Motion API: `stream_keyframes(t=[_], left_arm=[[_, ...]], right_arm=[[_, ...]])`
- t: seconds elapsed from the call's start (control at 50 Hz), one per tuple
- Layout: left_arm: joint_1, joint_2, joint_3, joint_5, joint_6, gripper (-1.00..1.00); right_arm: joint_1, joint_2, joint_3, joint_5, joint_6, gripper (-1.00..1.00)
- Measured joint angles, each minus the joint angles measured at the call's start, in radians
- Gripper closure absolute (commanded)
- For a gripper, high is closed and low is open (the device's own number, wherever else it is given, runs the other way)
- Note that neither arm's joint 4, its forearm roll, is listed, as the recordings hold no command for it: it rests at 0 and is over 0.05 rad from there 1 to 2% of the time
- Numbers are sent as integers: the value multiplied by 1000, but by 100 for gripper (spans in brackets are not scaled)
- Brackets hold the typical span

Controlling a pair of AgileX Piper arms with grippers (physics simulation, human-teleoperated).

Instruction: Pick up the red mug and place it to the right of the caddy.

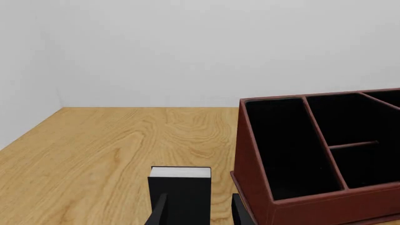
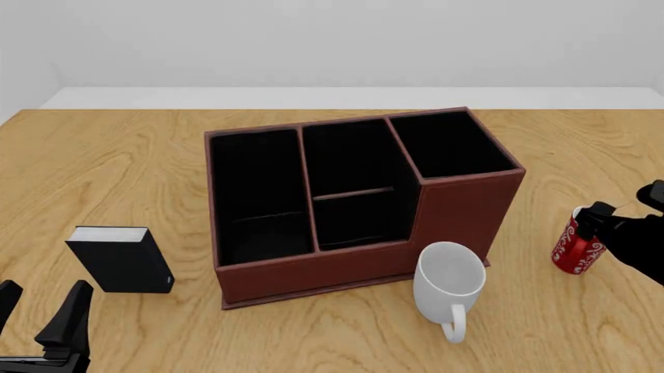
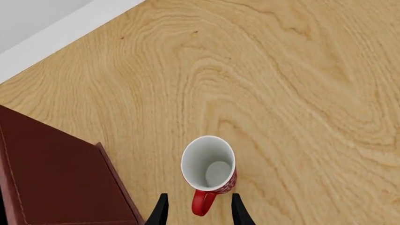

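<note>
— Right claw (image 3: 196, 211) is hanging open above the small red mug with white swirls (image 3: 209, 171)?
— Yes; mug is standing on the wooden worktop (image 2: 135, 179), right of the large reddish-brown leather-look caddy (image 2: 456, 206), apart from it.

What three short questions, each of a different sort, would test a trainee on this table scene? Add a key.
1. True or false: the red mug stands right of the caddy.
2. Which thing stands nearest the left claw? A) white mug B) black box C) red mug
3. Fill in: the right claw's fingers flank the red mug's ____.

Key: 1 true; 2 B; 3 handle.
</note>
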Motion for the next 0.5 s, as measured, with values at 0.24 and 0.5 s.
stream_keyframes(t=[0.24, 0.5], left_arm=[[0, 0, 0, 0, 0, -100], [0, 0, 0, 0, 0, -100]], right_arm=[[3, 49, 3, -30, 5, -100], [3, 92, 13, -60, 17, -100]])
